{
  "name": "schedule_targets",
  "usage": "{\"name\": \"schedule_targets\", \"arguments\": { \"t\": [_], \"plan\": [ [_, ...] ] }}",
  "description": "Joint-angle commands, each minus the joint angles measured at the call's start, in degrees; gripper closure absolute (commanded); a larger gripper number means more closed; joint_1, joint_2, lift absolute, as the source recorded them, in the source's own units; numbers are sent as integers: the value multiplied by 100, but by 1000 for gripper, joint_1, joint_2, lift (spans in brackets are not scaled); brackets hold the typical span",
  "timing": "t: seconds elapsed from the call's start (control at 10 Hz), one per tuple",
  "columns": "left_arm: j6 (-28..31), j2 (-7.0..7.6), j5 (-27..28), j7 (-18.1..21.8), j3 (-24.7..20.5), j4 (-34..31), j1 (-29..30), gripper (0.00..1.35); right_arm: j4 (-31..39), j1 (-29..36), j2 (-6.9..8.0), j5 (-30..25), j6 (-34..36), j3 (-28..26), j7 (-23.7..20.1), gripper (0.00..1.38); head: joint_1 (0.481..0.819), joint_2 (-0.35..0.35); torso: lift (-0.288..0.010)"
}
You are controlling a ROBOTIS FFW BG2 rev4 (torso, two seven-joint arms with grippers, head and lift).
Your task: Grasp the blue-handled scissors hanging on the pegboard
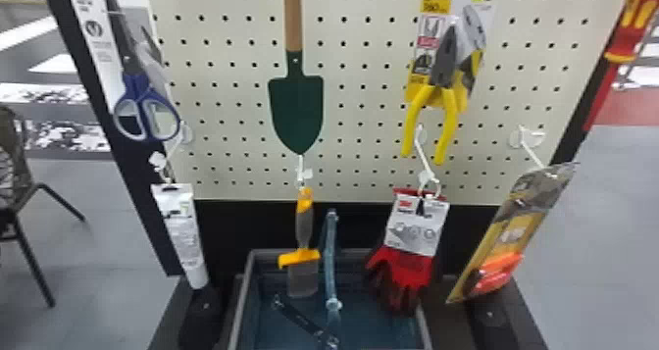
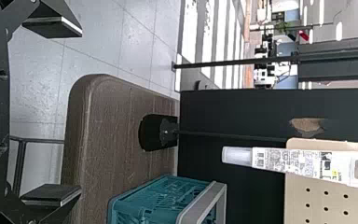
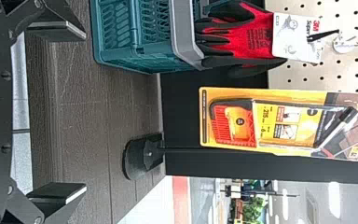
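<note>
Flat black fingers stand wide apart and empty on the left gripper (image 2: 81,111) and right gripper (image 3: 85,112). The blue-handled scissors (image 1: 141,101) hang handles-down at the left of the cream perforated pegboard (image 1: 235,96), above a white capped tube (image 1: 183,236).

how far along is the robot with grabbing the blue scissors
Nothing of the grasp looks done: the blue-handled scissors hang at the left side of the pegboard. Nothing is in hand; the left gripper and right gripper are both open and empty. Left to do, it seems: reach the scissors and close on them.
</note>
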State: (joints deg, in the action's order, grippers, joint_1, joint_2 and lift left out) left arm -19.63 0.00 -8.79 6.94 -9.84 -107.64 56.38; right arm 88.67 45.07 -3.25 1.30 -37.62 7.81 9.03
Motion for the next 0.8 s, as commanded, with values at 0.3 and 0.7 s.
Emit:
{"name": "schedule_targets", "arguments": {
  "t": [0.3,0.7],
  "plan": [
    [30,-15,-9,0,-9,-15,-12,125,-14,0,0,-7,0,1,-6,157,549,0,-100],
    [214,-15,-35,0,-18,-198,-49,125,-14,0,0,-7,0,1,3,157,549,0,-100]
  ]
}}
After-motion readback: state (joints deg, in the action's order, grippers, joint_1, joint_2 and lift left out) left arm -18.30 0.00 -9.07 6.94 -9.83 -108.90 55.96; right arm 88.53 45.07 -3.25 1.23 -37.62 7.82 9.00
